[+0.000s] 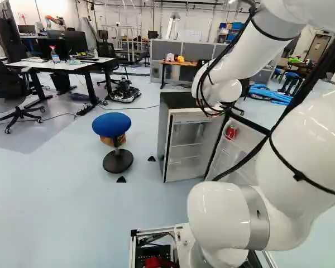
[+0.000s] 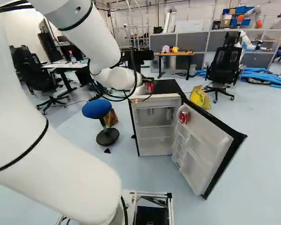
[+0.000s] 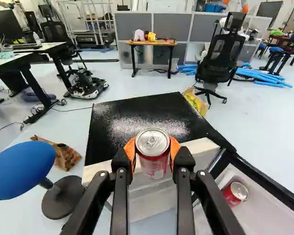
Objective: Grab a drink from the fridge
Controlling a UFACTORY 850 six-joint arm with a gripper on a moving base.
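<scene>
Gripper: The gripper (image 3: 153, 149) was closed onto a red drink can (image 3: 154, 164), one orange pad (image 3: 130, 150) bearing on each side.
Held can: It sat directly between the fingertips, with no offset ahead or aside. Its long axis stood about upright, lid uppermost, and crossed the line of the fingers.
Fridge front edge: In the wrist view the can overlapped the front edge of the fridge (image 3: 137, 115), the black top lying beyond. Contact between can and edge could not be confirmed.
Arm: The single white arm (image 2: 91, 37) was the only one at work. It rose from its base joint, arched high and forward, and bent at the wrist to bring the gripper to the fridge front.
Open door: The fridge door (image 2: 203, 136) stood wide to the robot's right, a second can (image 2: 184, 117) upright in its upper shelf.
Finding: The drink was judged secured and the task near complete. The coming move called for drawing the can back from the edge, level. A low or rightward swing risked a knock against fridge or door.
</scene>
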